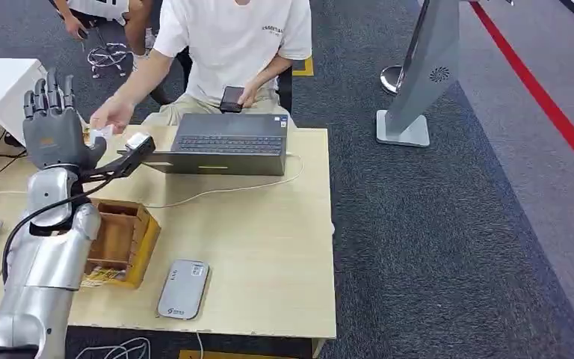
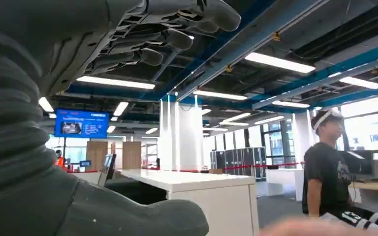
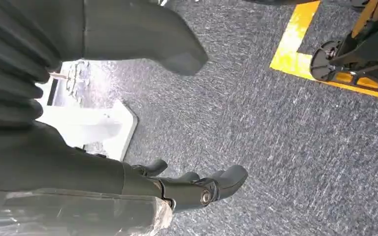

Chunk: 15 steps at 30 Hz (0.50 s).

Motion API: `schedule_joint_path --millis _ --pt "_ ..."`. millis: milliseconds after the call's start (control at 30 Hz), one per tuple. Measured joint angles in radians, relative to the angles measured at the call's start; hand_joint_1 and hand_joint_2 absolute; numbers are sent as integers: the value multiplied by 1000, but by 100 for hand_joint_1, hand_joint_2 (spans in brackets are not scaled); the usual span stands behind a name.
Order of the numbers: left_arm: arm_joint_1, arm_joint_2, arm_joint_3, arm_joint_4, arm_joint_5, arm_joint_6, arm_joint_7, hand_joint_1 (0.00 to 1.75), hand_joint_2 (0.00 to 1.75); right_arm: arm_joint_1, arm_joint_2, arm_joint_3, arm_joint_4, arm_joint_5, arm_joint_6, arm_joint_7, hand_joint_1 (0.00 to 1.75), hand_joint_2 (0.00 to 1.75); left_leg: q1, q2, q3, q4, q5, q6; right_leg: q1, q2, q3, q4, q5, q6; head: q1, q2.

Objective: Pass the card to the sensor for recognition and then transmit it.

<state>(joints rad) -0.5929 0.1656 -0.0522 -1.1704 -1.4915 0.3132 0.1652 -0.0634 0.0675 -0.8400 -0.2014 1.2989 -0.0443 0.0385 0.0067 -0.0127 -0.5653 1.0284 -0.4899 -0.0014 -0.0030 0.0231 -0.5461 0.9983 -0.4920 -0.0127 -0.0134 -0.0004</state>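
My left hand (image 1: 51,123) is raised over the table's far left corner, upright with fingers spread. In the left wrist view its fingers (image 2: 177,29) and thumb (image 2: 142,216) stand apart with nothing between them. A seated person's hand (image 1: 112,116) pinches a small white card (image 1: 101,134) right beside my thumb. The grey card sensor (image 1: 183,288) lies flat near the table's front edge. My right hand (image 3: 197,184) hangs over the carpet, its fingers loose and holding nothing.
A wooden box (image 1: 123,243) stands by my left forearm. A grey laptop (image 1: 228,143) lies at the table's far edge, its white cable trailing across the light wooden table (image 1: 269,247). The person holds a phone (image 1: 232,99). A metal stand (image 1: 418,90) rises on the carpet to the right.
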Motion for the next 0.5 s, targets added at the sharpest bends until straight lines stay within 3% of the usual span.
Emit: schedule_joint_path --millis 500 --pt "-7 10 -18 39 -5 0 3 0 175 0 0 0 0 1 1 0 0 175 0 0 0 0 0 0 0 0 0 0 0 0 0 0"
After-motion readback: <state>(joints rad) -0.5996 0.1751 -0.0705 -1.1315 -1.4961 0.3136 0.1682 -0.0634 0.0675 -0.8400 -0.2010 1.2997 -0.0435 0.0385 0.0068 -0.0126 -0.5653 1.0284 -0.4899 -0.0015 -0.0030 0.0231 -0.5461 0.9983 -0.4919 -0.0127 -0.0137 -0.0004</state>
